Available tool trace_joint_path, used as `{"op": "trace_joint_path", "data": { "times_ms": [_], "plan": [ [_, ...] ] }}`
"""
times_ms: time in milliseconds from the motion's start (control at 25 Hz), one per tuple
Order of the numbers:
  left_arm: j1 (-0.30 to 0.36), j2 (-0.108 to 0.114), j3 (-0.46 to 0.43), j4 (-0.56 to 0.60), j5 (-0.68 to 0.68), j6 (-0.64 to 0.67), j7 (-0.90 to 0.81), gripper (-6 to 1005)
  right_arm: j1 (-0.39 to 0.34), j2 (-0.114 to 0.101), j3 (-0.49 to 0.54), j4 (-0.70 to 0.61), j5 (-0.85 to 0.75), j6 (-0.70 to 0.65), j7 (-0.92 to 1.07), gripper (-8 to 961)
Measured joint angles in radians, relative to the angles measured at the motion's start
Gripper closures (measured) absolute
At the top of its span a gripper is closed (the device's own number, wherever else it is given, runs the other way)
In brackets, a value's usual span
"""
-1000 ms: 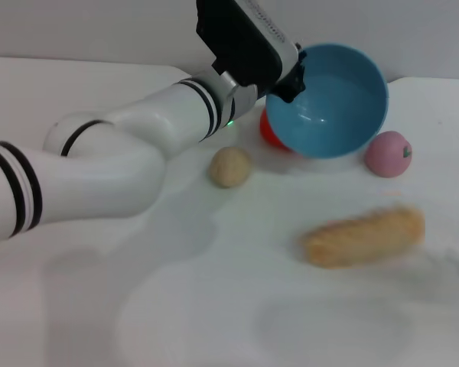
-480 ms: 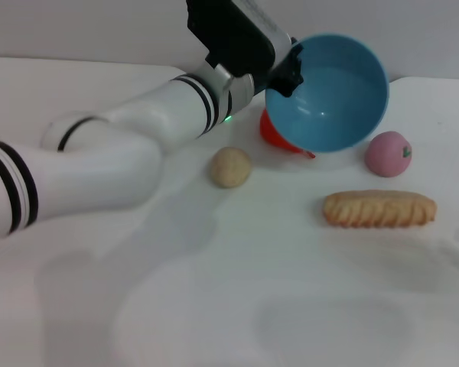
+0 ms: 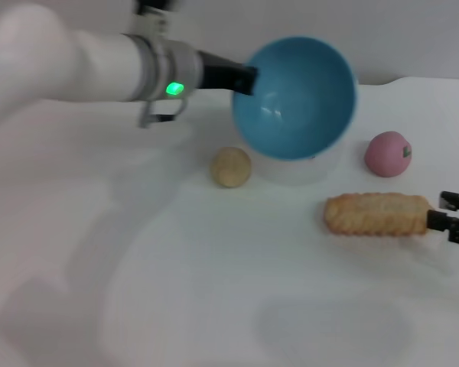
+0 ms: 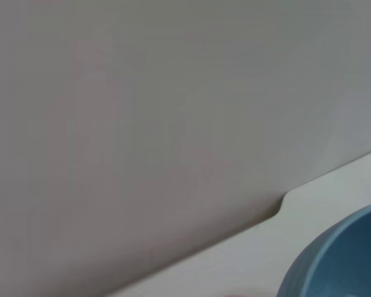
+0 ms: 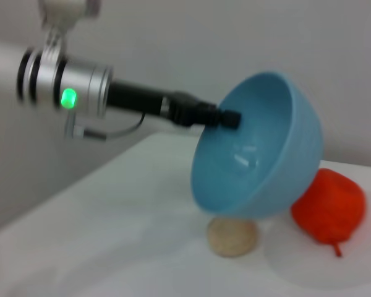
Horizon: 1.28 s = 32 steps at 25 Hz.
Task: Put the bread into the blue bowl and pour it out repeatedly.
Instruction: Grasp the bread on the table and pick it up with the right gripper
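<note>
Right gripper (image 3: pixel 451 210) half off-frame

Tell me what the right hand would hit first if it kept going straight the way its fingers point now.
Most likely the bread. In the head view the right hand reaches in from the table's right edge, its fingertips right at the loaf's near end. Whether they already touch cannot be told.

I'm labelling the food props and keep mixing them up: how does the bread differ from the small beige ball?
The bread is a long loaf with a ridged, bumpy surface; the beige ball is round and smoother. The bread is golden tan, the ball paler. The bread lies next to the right gripper at the table's right edge; the ball sits near the tilted blue bowl held by the left gripper. Both rest on the white table.
</note>
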Motion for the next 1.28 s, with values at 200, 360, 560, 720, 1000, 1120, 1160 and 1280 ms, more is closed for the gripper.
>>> {"op": "trace_joint_path", "data": {
  "times_ms": [200, 360, 560, 720, 1000, 1120, 1160, 1280],
  "plan": [
    [0.053, 0.007, -0.234, 0.038, 0.021, 0.273, 0.0, 975, 0.012, 0.003, -0.088, -0.095, -0.001, -0.006, -0.042, 447],
    [0.092, 0.007, -0.314, 0.048, 0.08, 0.419, -0.003, 975, 0.035, -0.001, -0.117, -0.172, -0.025, -0.012, -0.01, 426],
    [0.17, 0.006, -0.323, 0.127, 0.124, 0.492, -0.042, 974, 0.065, -0.001, -0.157, -0.276, -0.112, -0.018, 0.051, 375],
    [0.24, 0.006, -0.323, 0.225, 0.143, 0.554, -0.078, 974, 0.095, 0.002, -0.223, -0.345, -0.215, -0.025, 0.155, 343],
    [0.266, 0.005, -0.318, 0.279, 0.216, 0.699, -0.111, 974, 0.147, 0.003, -0.374, -0.378, -0.38, 0.002, 0.244, 339],
    [0.262, 0.002, -0.316, 0.281, 0.231, 0.725, -0.113, 974, 0.157, 0.005, -0.45, -0.379, -0.406, 0.043, 0.246, 341],
    [0.262, 0.002, -0.316, 0.282, 0.231, 0.727, -0.113, 974, 0.159, 0.005, -0.472, -0.377, -0.415, 0.063, 0.246, 342],
    [0.26, 0.002, -0.316, 0.282, 0.225, 0.727, -0.113, 974, 0.161, 0.009, -0.577, -0.373, -0.47, 0.158, 0.248, 345]
  ]
}}
